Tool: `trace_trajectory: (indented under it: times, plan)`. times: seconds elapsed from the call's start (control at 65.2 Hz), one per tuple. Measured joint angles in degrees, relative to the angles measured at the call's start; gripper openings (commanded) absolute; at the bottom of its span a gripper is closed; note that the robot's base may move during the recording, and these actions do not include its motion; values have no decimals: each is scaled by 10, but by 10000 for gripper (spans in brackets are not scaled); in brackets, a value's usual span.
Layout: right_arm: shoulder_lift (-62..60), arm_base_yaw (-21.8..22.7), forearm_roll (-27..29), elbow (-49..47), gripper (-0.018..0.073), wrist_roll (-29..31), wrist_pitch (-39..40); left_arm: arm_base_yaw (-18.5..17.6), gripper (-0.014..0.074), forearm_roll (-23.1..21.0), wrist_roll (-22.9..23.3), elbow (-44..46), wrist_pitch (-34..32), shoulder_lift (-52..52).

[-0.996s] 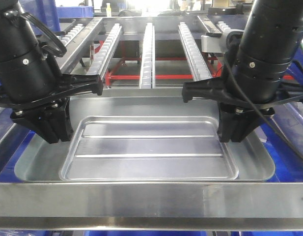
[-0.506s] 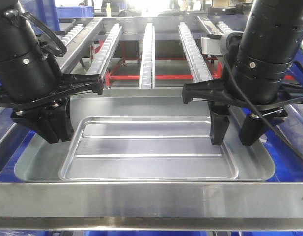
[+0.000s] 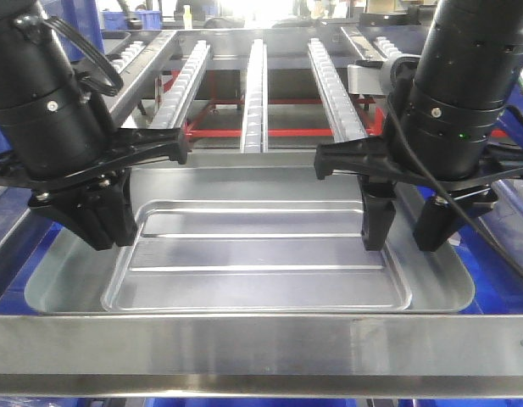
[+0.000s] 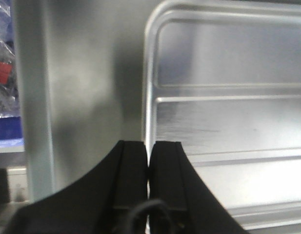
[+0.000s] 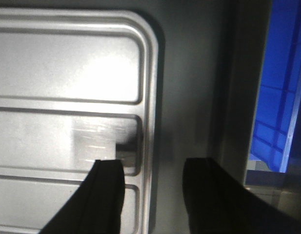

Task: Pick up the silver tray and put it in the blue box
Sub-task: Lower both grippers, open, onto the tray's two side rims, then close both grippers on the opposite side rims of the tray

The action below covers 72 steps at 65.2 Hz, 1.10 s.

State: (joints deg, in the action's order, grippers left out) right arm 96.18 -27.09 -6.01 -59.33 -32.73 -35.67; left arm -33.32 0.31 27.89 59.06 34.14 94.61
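Letting go is the news here: the right gripper (image 3: 403,242), clamped a second ago, now stands with its two black fingers spread and holding nothing. Its inner finger hangs over the recessed panel of the large, shiny, round-cornered silver metal tray (image 3: 261,254) and its outer finger over the sloped rim, with the panel's raised edge running between them. Beyond the outer finger, past the rim, shows the wall of the bright-blue plastic box (image 5: 282,97). The left gripper (image 3: 104,233) has shifted a little inward, but its fingers stay pressed together. The panel's edge line runs straight into the seam between them, and I cannot tell whether metal is pinched there. The tray lies flat beneath both pairs of fingers, with blue showing beyond it on either side. I judge it already set down in the box, so the placing is nearly done: the left fingers must part, then both arms lift clear.
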Motion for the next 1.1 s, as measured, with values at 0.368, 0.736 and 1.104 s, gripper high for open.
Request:
trace_trajectory:
  times: [0.368,0.736,1.104]
  plan:
    - [0,0,3,0,405,0,0,0,-4,5,1,0,-1,0]
    - [0,0,6,0,405,1,0,0,260,5,2,0,-3,1]
    - [9,0,8,0,405,1,13,0,221,-3,2,2,-14,39]
